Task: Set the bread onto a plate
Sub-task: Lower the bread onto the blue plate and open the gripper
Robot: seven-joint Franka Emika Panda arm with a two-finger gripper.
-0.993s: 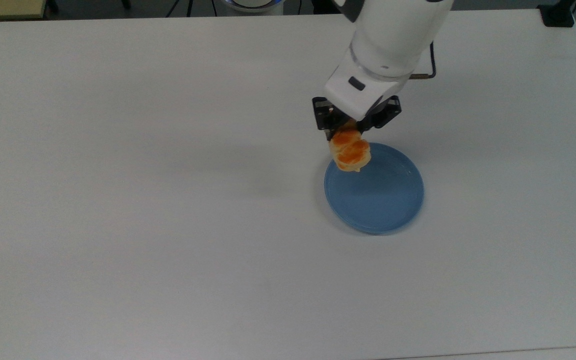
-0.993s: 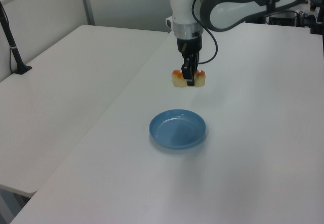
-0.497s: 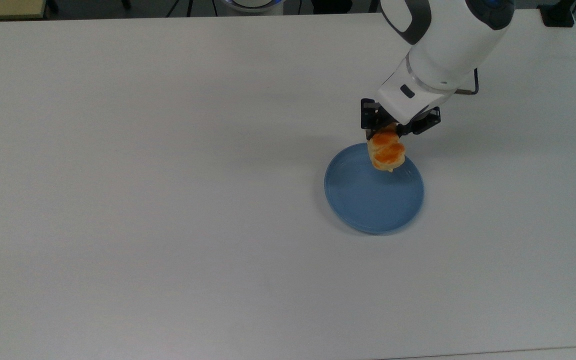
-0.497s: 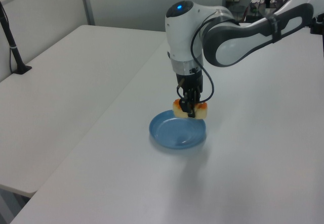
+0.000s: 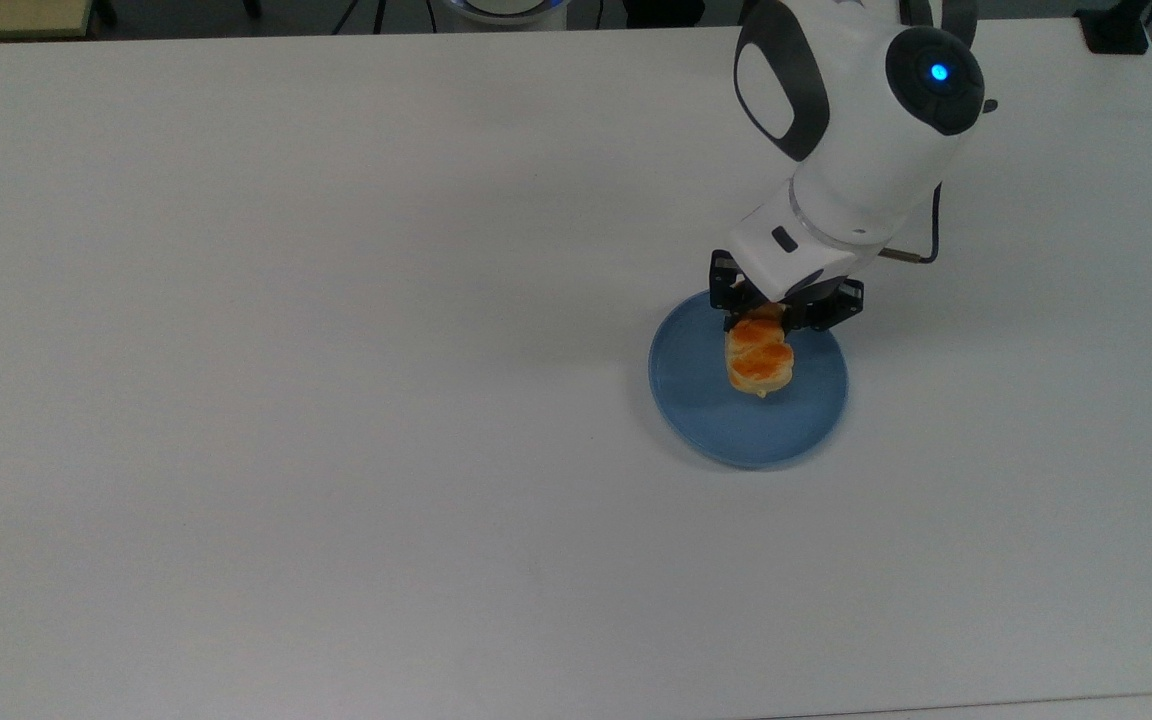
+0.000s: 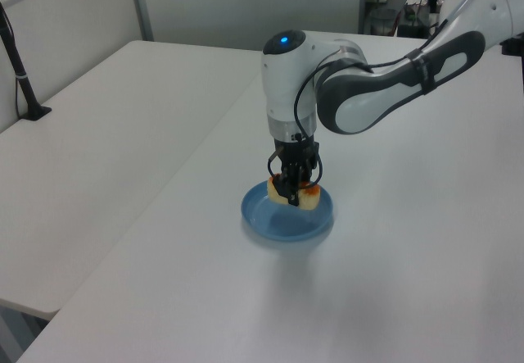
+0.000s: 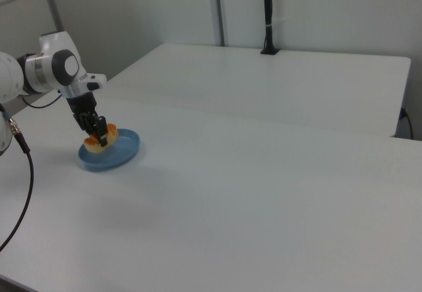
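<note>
The bread [image 5: 759, 358] was found clamped in the claw [image 5: 769, 318], low over the plate [image 5: 696, 410], within the rim on the side nearer the arm. A second before, it had been carried well above the plate, at the rim's edge in the top view; in the interval it was brought inward and lowered. From the left view the bread [image 6: 293, 195] was seen at about rim level of the plate [image 6: 270, 224]; whether its underside touched the plate floor could not be told. The claw [image 6: 289, 189] was noted as closed on the loaf's middle. Nothing else was seen on the white tabletop [image 5: 336, 300] around the plate. Transport was judged essentially done; release and withdrawal were judged to remain. Some risk was judged of the loaf tipping or rolling if let go above the floor.
</note>
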